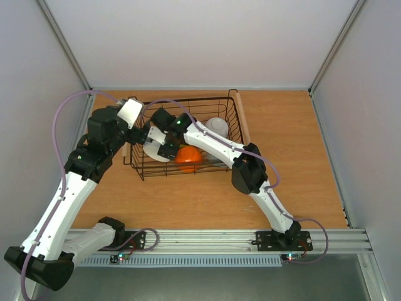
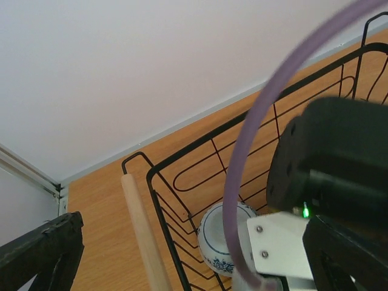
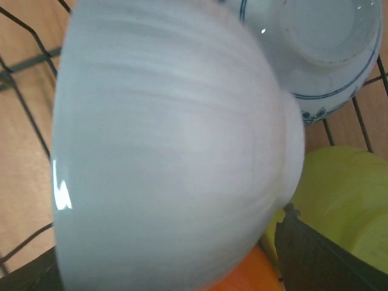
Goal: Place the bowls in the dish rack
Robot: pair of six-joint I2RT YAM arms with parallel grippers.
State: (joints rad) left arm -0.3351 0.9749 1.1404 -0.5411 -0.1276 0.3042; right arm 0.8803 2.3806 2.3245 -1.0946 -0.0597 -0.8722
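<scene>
Fingers of the right gripper (image 3: pixel 170 267) clasped a white bowl (image 3: pixel 170 151) inside the dish rack (image 1: pixel 235 135), blue-patterned bowl (image 3: pixel 321 48) just beyond, while fingers of the left gripper (image 1: pixel 144 133) stood wide.

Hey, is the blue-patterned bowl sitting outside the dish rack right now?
No, the left wrist view shows the blue-patterned bowl inside the black wire walls of the dish rack, beyond its wooden handle.

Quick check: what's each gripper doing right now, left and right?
Left gripper: open, nothing seen between its fingers.
Right gripper: closed on the white round glossy bowl.
</scene>
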